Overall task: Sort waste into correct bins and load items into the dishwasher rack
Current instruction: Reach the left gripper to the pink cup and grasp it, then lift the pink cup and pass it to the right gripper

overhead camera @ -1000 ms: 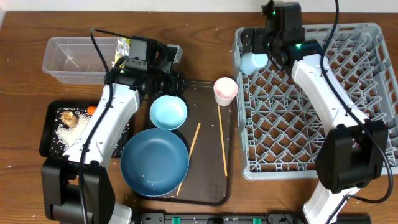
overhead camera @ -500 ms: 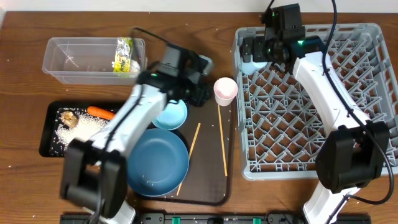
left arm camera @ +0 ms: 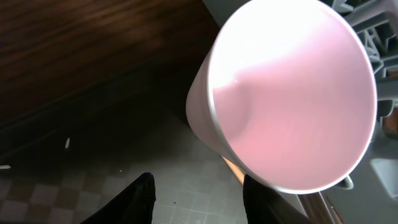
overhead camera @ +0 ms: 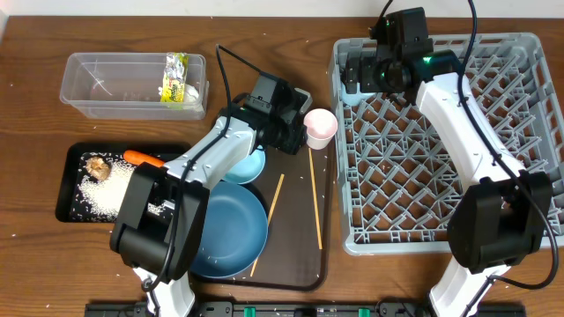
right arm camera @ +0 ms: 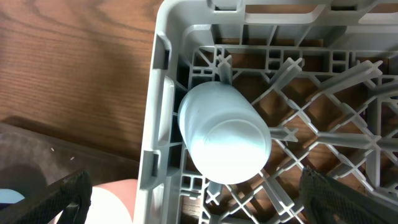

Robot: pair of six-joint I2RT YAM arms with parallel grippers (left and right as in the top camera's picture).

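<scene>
The pink cup (overhead camera: 319,128) stands upright on the brown serving tray (overhead camera: 295,255), beside the grey dishwasher rack (overhead camera: 458,167). My left gripper (overhead camera: 298,132) is open just left of it. In the left wrist view the pink cup (left arm camera: 292,99) fills the frame ahead of the left gripper (left arm camera: 199,190), with nothing between the dark fingers (left arm camera: 140,199). The light-blue cup (right arm camera: 225,140) rests upside down in the rack's far left corner (right arm camera: 155,124). My right gripper (right arm camera: 199,186) hangs wide open above it, over that corner in the overhead view too (overhead camera: 366,75).
The dark-blue plate (overhead camera: 220,231), the light-blue bowl (overhead camera: 251,165) and two chopsticks (overhead camera: 315,198) lie on the serving tray. The clear tub (overhead camera: 115,84) holds the foil wrapper (overhead camera: 176,70). The black tray (overhead camera: 70,189) holds rice (overhead camera: 110,189), a brown lump (overhead camera: 97,167) and the carrot (overhead camera: 141,158).
My left arm has swung right, from beside the clear tub to the pink cup, and now covers part of the bowl. The right gripper stays open over the rack corner.
</scene>
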